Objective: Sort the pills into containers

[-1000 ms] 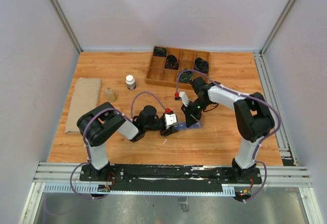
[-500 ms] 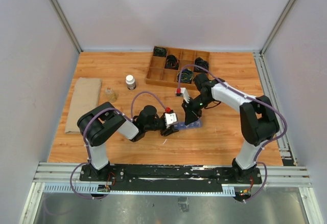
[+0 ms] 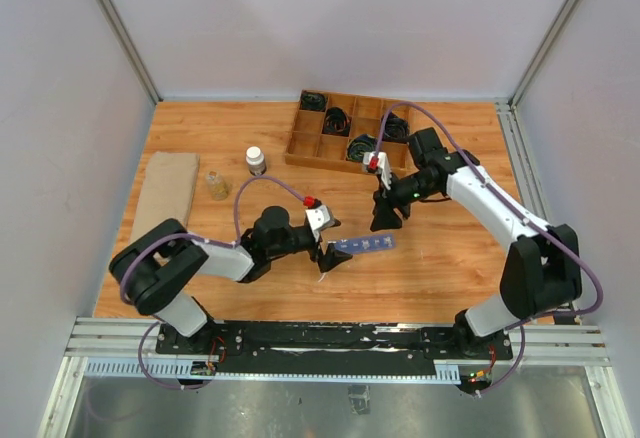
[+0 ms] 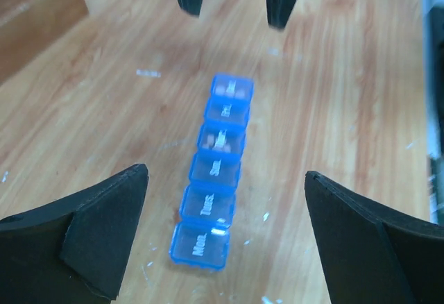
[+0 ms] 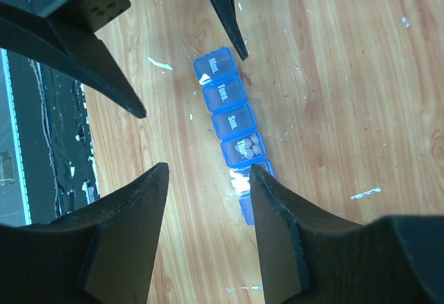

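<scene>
Both the left gripper (image 3: pixel 327 258) and the right gripper (image 3: pixel 386 220) had drawn back, jaws released and empty. The pill organizer (image 3: pixel 364 244) lay free toward the table's near edge, and sorting looked nearly finished.

At the far side of my wooden table (image 3: pixel 450 268) sits a divided wooden tray (image 3: pixel 300 154) of black cables (image 3: pixel 336 118). Left of it stand a white-capped bottle (image 3: pixel 256 161) and a small clear jar (image 3: pixel 217 185). A folded tan cloth (image 3: pixel 163 201) lies by the left edge.
</scene>
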Available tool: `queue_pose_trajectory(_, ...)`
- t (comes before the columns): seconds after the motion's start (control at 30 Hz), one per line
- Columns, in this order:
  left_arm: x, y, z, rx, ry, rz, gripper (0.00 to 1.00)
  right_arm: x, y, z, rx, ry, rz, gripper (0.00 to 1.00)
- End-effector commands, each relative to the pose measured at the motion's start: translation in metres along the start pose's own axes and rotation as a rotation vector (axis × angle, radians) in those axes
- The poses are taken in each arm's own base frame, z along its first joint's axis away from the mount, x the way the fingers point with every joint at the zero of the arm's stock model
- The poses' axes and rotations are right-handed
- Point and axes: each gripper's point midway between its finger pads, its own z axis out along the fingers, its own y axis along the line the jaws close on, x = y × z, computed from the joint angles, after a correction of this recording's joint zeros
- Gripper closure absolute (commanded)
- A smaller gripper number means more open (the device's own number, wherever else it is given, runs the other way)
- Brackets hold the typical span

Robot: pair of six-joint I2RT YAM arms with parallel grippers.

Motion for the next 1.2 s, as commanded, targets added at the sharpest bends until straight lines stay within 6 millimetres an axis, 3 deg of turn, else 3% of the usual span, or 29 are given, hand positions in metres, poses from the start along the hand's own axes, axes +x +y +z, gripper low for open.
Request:
queue_pose_trajectory(0.0, -0.044, -0.009, -0.010, -0.007, -0.099, -0.120, 0.01, -0.017, 0.013, -0.019, 0.016, -0.091, -0.086, 0.45)
queue_pose_trajectory(0.37, -0.104, -0.014, -0.050, -0.028, -0.248, -0.425, 0.01, -0.050, 0.028, -0.068, 0.171, -0.276, -0.219, 0.26)
queue_pose_trajectory(0.73, -0.137, 0.003, -0.078, -0.070, -0.332, -0.651, 0.01, -0.069, 0.040, -0.126, 0.394, -0.410, -0.318, 0.01)
queue_pose_trajectory(1.03, -0.178, 0.010, -0.113, -0.200, -0.355, -0.578, 0.01, -0.097, 0.045, -0.160, 0.485, -0.481, -0.271, 0.01)
queue_pose_trajectory(1.17, -0.202, 0.012, -0.136, -0.271, -0.386, -0.507, 0.01, -0.114, 0.058, -0.170, 0.455, -0.530, -0.240, 0.01)
